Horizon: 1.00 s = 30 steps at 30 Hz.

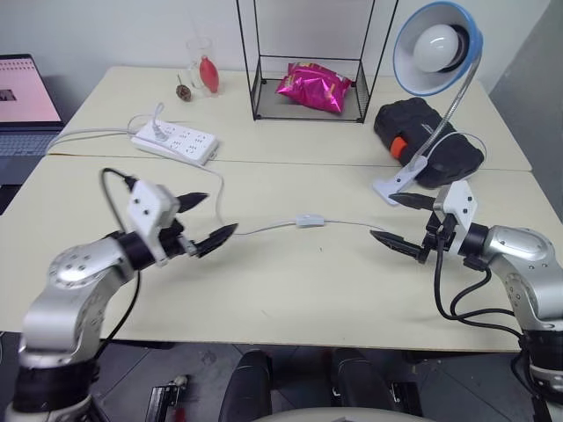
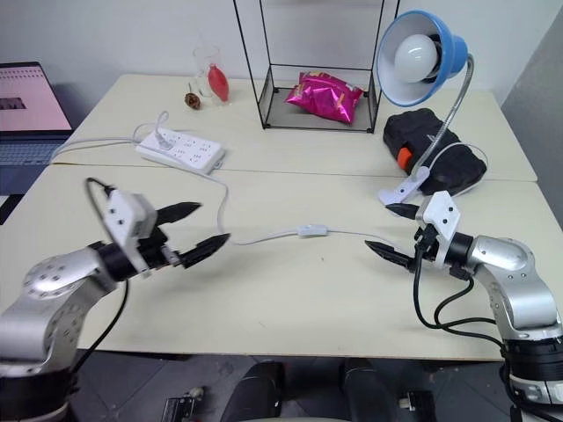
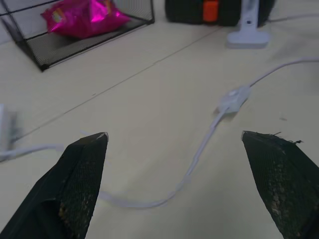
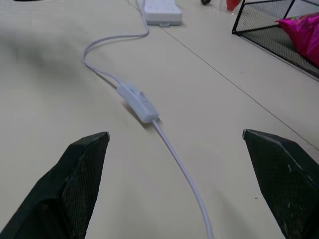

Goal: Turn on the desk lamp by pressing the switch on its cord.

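Note:
The desk lamp, a blue-rimmed shade with an unlit round bulb on a silver gooseneck, stands on its white clamp base at the right of the table. Its thin white cord runs left across the table, with the small white switch lying mid-table between my hands. My left gripper hovers open to the left of the switch, pointing toward it. My right gripper hovers open to its right. Nothing is between either pair of fingers. The switch also shows ahead of the open fingers in the wrist views.
A white power strip lies at the back left, a laptop at the far left edge. A black wire rack holds a pink snack bag. A black pouch sits behind the lamp base. A glass stands at the back.

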### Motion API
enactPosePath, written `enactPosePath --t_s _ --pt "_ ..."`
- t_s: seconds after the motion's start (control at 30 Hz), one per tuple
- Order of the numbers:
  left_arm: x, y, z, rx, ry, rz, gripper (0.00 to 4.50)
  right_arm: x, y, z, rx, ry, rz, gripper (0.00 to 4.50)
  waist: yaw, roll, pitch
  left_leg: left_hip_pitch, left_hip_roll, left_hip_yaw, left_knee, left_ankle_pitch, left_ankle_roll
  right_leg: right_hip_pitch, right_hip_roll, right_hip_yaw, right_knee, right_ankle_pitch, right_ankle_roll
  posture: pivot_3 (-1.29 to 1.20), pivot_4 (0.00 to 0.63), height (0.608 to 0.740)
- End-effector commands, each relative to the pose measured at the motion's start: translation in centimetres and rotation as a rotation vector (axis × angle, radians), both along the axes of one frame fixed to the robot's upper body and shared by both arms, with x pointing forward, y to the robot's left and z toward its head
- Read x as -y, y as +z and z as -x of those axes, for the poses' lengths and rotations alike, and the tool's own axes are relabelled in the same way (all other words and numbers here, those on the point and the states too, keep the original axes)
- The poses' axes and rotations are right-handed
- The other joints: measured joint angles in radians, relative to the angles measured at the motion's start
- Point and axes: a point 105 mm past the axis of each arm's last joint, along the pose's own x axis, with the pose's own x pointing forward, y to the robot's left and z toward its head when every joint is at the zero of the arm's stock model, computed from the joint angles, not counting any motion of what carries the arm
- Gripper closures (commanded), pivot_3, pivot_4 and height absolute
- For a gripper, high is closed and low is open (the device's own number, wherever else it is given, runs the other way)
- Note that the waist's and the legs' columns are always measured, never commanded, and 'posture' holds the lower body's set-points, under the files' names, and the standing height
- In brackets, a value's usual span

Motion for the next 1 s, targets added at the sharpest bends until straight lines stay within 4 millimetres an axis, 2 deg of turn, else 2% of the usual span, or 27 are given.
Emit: enactPosePath --t_s 0.03,0.27,0.57,0.8,1.0 --pt "2.3 -0.3 -0.8 -0.045 -0.122 0.022 0.01 -0.6 1.4 0.6 0.015 -0.015 -0.009 0.0 -0.001 0.0 0.0 0.0 0.0 0.0 0.0 0.0 0.0 0.0 0.0 0.0 0.0 0.0 0.0 0.0 0.15 0.74" --pt "5.1 -1.9 -3.9 -0.174 -0.255 0.047 0.01 -1.9 1.7 1.8 -0.013 -0.034 0.005 0.0 -0.004 0.0 0.0 0.0 0.0 0.0 0.0 0.0 0.0 0.0 0.001 0.0 0.0 0.0 0.0 0.0 0.15 0.74" --pt "7.8 -3.8 -6.7 -0.296 -0.366 0.015 0.01 -1.8 1.4 2.7 0.001 -0.069 0.044 0.0 -0.003 0.0 0.0 -0.001 0.0 0.0 0.0 0.0 0.0 -0.001 0.001 0.0 0.0 0.0 0.0 0.0 0.15 0.74" --pt "9.1 -5.8 -6.9 -0.366 -0.426 -0.045 0.01 -1.7 1.4 3.3 0.003 -0.076 0.053 0.0 -0.005 0.0 0.0 -0.001 -0.001 0.0 0.0 0.0 0.0 -0.001 0.002 0.0 0.0 0.0 0.001 0.0 0.15 0.74" --pt "9.8 -6.0 -7.5 -0.381 -0.426 -0.025 0.01 -1.9 1.3 3.8 0.001 -0.078 0.049 0.0 -0.003 0.0 0.0 -0.001 -0.001 -0.001 0.001 0.0 0.0 0.0 0.002 0.0 0.0 0.0 0.002 0.0 0.15 0.74"
